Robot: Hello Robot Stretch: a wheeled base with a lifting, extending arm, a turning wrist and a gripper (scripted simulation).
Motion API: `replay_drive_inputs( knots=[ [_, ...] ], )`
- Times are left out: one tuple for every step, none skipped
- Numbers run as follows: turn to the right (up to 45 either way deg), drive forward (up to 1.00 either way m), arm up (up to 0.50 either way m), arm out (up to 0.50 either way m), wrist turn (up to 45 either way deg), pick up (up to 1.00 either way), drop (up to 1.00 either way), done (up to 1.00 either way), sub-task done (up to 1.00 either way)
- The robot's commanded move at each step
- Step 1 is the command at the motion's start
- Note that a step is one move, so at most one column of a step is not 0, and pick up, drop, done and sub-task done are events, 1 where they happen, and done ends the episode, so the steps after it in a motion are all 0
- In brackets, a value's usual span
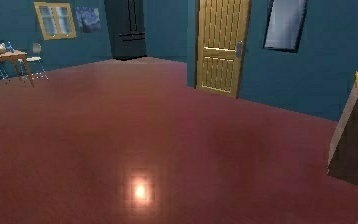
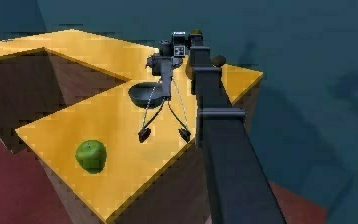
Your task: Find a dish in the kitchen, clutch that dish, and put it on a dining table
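The arm (image 2: 222,130) extends over the yellow countertop (image 2: 57,130), with a dark bowl-shaped dish (image 2: 147,95) at the gripper (image 2: 164,136) (finger state and hold status: cannot tell) and a green apple (image 2: 91,154) lying apart on the same countertop.

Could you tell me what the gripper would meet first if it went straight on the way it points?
Probably the yellow countertop: the gripper seems to slant down toward its bare surface, near a dark bowl. Depth is unclear, so that is a guess.
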Motion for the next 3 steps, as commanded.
replay_drive_inputs(
  knots=[
    [0.0,0.0,0.0,0.0,45.0,0.0,0.0,0.0,0.0],
    [0.0,0.0,0.0,0.0,45.0,0.0,0.0,0.0,0.0],
    [0.0,0.0,0.0,0.0,45.0,0.0,0.0,0.0,0.0]
  ],
)
